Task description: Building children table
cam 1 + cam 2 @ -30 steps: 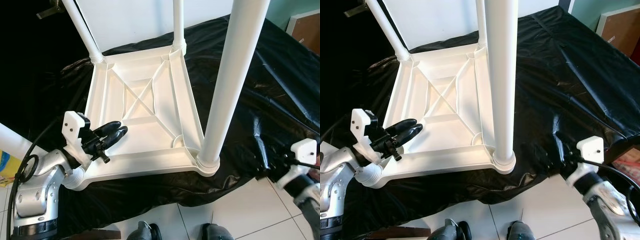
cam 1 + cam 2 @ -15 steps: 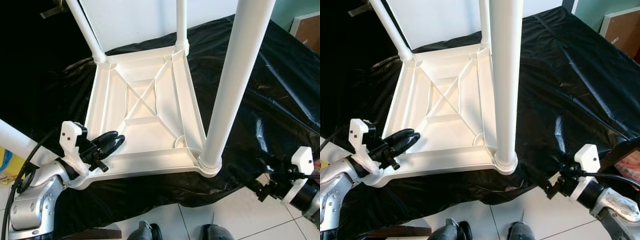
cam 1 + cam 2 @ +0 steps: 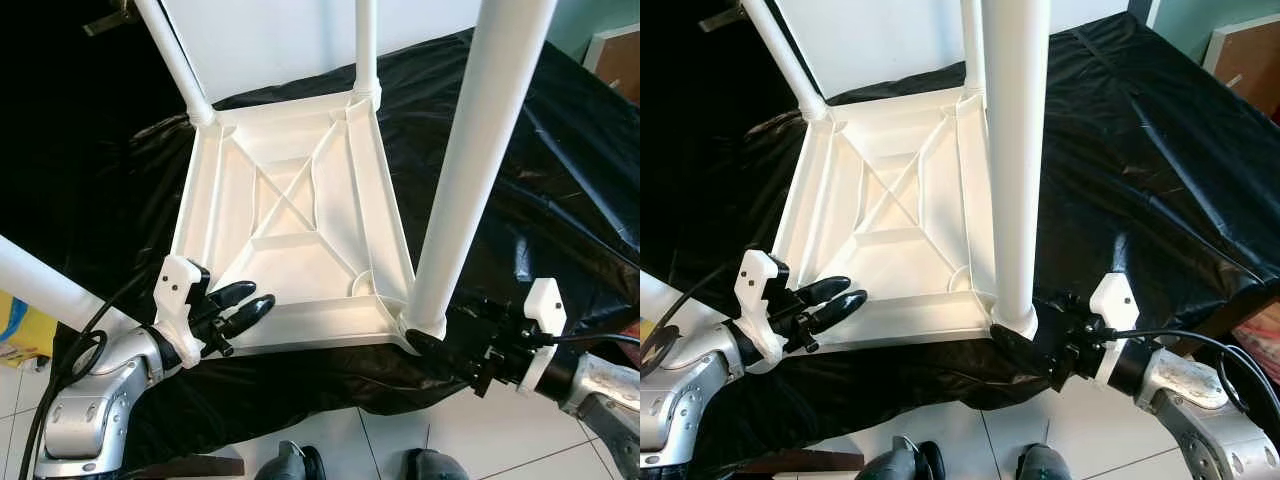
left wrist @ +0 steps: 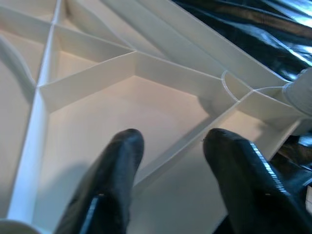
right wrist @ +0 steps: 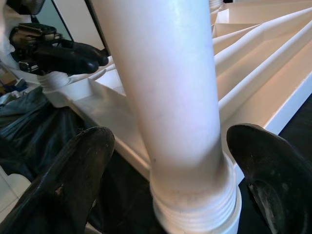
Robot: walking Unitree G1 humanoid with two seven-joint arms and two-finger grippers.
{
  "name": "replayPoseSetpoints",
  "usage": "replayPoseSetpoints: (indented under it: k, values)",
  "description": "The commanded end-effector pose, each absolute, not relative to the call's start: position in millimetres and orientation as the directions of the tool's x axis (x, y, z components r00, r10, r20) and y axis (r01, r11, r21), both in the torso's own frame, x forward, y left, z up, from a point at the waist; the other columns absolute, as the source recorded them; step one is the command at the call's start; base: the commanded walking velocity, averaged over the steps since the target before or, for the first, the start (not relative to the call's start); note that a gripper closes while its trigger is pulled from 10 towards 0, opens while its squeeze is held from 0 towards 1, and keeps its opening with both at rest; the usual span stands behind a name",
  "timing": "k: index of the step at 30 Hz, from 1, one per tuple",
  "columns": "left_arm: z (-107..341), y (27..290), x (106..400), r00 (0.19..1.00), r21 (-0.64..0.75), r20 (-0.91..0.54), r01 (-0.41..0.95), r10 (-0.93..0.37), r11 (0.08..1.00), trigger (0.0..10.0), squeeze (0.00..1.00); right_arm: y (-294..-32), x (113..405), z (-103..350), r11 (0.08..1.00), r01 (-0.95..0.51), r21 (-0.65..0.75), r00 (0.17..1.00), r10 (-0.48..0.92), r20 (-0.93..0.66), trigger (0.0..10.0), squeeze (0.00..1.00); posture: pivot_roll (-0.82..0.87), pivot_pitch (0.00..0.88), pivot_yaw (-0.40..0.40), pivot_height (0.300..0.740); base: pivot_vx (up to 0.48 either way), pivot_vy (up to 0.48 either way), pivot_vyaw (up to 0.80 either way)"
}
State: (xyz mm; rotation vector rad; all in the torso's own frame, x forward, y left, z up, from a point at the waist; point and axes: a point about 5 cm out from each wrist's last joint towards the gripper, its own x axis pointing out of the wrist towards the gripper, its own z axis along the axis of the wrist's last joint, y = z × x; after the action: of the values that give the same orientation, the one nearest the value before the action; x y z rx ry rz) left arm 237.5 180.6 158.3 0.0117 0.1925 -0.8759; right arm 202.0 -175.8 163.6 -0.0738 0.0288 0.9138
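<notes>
Black plastic sheet under upturned white plastic table; right gripper spread astride 5-o'clock white leg, left gripper spread at 7: clamp low near collar, squarely.

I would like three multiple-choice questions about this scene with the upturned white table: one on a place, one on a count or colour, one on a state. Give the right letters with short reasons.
1. Where is the right gripper?
A. At the base of the near right table leg
B. Above the middle of the table
C. On the floor tiles

2. What colour is the sheet under the table?
A. Yellow
B. Black
C. Green

3. How do the fingers of the left gripper stand?
A. Shut on a leg
B. Shut on the sheet
C. Open, over the near rim of the table

Answers:
1 A: the right wrist view has the leg between the two fingers, close to its threaded foot.
2 B: glossy black plastic lies all around the table.
3 C: the left wrist view has a clear gap between the fingers, with only the white ribs behind.
</notes>
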Motion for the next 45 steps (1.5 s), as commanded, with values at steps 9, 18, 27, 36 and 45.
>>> replayPoseSetpoints:
  k: [9,18,27,36,45]
  values:
    - [166.0,192.3,247.7,0.703,0.048,-0.204,0.703,-0.682,0.710,10.0,0.00,-162.0,223.0,156.1,0.664,-0.740,-0.106,0.670,0.741,-0.045,10.0,0.00,-0.06,0.147,0.141,0.740,0.000,0.000,0.00]
    - [169.6,183.3,259.7,0.699,0.126,-0.209,0.713,-0.684,0.689,10.0,0.00,-160.3,240.7,156.6,0.699,-0.699,-0.152,0.710,0.704,-0.028,10.0,0.00,-0.05,0.148,0.121,0.740,0.000,0.000,0.00]
    - [179.5,148.6,290.5,0.681,0.175,-0.119,0.731,-0.723,0.660,10.0,0.00,-169.7,277.2,157.0,0.757,-0.608,-0.242,0.783,0.621,-0.025,10.0,0.00,-0.07,0.138,0.093,0.740,0.000,0.000,0.00]
    - [184.0,114.3,306.9,0.652,0.183,-0.055,0.751,-0.756,0.634,10.0,0.00,-178.4,307.3,159.8,0.812,-0.524,-0.257,0.839,0.544,0.005,10.0,0.00,-0.08,0.122,0.064,0.740,0.000,0.000,0.00]
    - [180.7,96.6,313.9,0.637,0.156,-0.037,0.765,-0.770,0.625,10.0,0.00,-193.1,319.6,157.1,0.859,-0.438,-0.266,0.888,0.459,0.020,10.0,0.00,-0.10,0.117,0.057,0.740,0.000,0.000,0.00]
